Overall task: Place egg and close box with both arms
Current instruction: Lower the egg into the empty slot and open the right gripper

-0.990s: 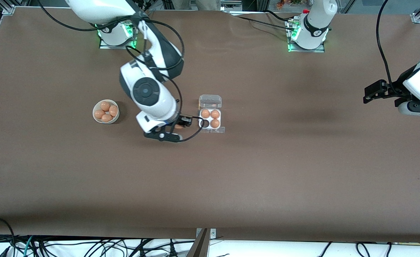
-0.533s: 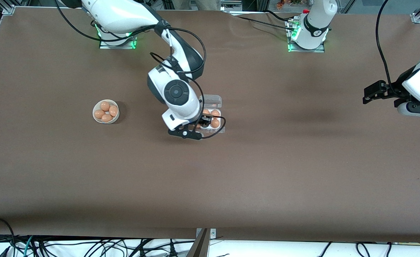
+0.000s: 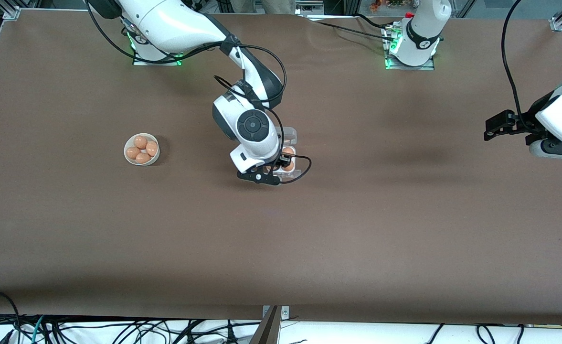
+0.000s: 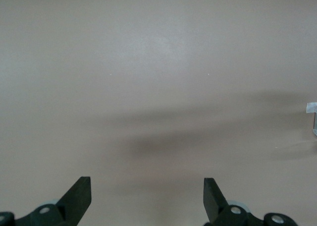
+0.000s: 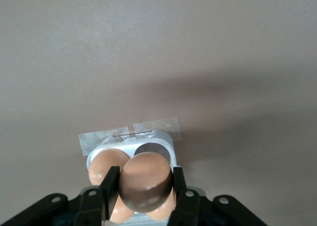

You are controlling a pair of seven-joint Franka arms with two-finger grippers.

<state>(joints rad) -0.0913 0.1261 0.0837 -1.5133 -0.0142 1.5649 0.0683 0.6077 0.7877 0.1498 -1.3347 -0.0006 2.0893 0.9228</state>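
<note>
My right gripper (image 3: 276, 167) is shut on the egg (image 5: 146, 181) and holds it just over the open box (image 3: 296, 171). In the right wrist view its fingers (image 5: 110, 184) clamp the egg above the box's one empty cell (image 5: 151, 149), and another egg (image 5: 105, 166) sits in the cell beside it. The arm hides much of the box in the front view; two of its eggs (image 3: 288, 151) show. The clear lid (image 3: 289, 135) lies folded back, farther from the camera. My left gripper (image 3: 495, 128) waits open and empty above the table at the left arm's end.
A round white bowl (image 3: 127, 144) with several orange-brown eggs stands toward the right arm's end of the table. Strips of clear tape (image 5: 130, 133) hold the box's front edge to the brown table. The left wrist view shows only bare table between its fingers (image 4: 79, 196).
My right arm has carried the egg from beside the box to over it, covering most of the box. The left arm has barely moved.
</note>
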